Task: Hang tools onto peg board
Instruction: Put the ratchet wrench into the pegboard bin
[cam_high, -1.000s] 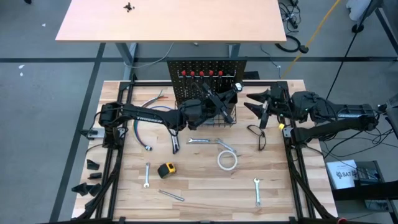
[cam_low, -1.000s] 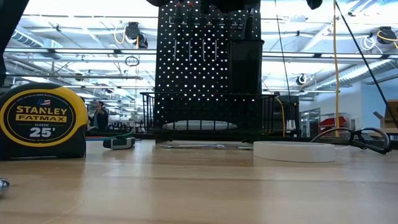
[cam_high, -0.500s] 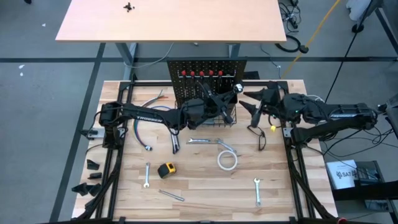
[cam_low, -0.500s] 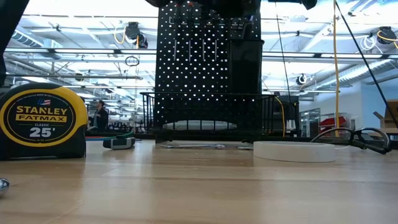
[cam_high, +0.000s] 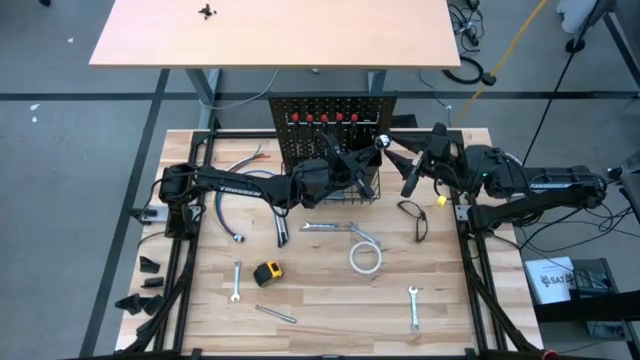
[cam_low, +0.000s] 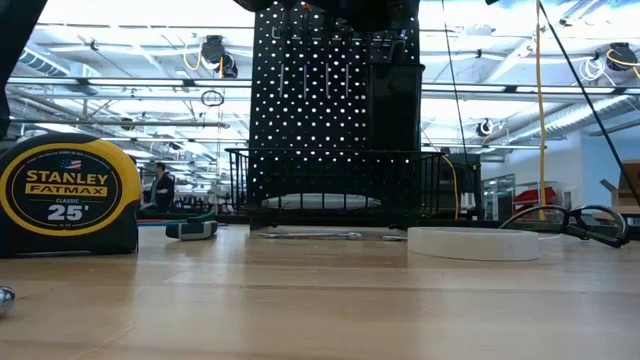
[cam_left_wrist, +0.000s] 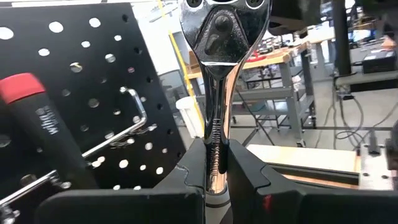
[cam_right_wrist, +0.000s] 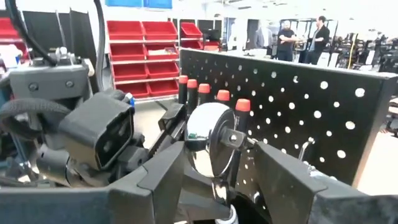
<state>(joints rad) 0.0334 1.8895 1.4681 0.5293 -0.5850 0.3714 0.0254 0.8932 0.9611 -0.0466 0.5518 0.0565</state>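
- Now a chrome ratchet is being gripped by its handle between the closed fingers of the left gripper, just in front of the peg board.
- Its long axis is being held running away from the left gripper, with the round head pointing toward the right arm.
- The right gripper is being held with its fingers spread on either side of that head; whether they are touching it cannot be told.
- A row of red-capped screwdrivers is being carried on the board, beside a bare hook.
- Lying on the table are a tape measure, tape roll, wrenches and eyeglasses.
- The low and high views are showing the wire basket at the board's foot; the head's square drive is seen only from the right wrist.
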